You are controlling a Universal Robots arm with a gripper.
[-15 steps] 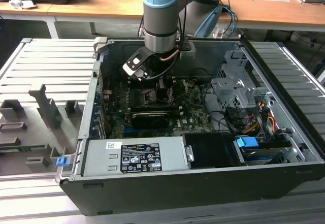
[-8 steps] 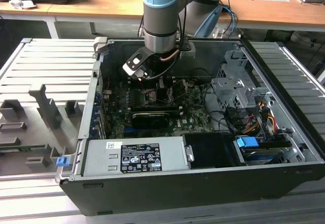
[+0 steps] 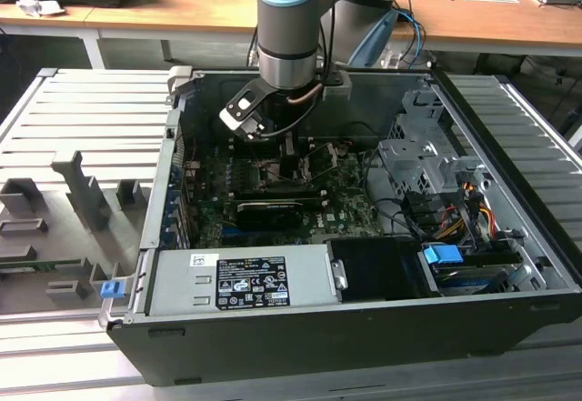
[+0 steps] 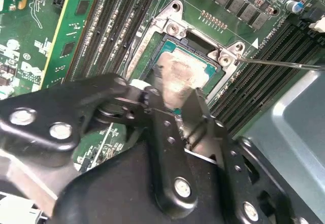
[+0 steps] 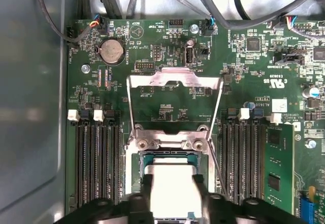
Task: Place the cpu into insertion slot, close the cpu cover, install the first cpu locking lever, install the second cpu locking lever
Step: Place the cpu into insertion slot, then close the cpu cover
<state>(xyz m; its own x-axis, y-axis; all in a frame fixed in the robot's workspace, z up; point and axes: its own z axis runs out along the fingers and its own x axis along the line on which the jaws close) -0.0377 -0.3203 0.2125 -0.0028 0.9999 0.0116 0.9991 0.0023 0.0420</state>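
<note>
The cpu (image 5: pixel 173 196) is a pale silver square lying over the insertion slot (image 5: pixel 170 156), whose dark recess (image 4: pixel 195 42) shows just beyond the chip's edge. My gripper (image 5: pixel 173 181) has its black fingers (image 5: pixel 147 186) at two opposite sides of the cpu (image 4: pixel 180 74), closing on it. The cpu cover (image 5: pixel 175 77) stands swung open past the slot, a silver frame hinged at the slot's rim. A thin lever rod (image 4: pixel 279 64) sticks out from the corner of the socket. In the exterior view my gripper (image 3: pixel 277 151) reaches down into the open computer case onto the green board.
Black memory slots (image 5: pixel 99 163) flank the socket on both sides, with a green card (image 5: pixel 279 158) beyond. Cables run across the board's far edge. The case holds a grey power supply (image 3: pixel 241 278) and a drive cage (image 3: pixel 427 160). Grey fixtures (image 3: pixel 73 201) stand at the exterior view's left.
</note>
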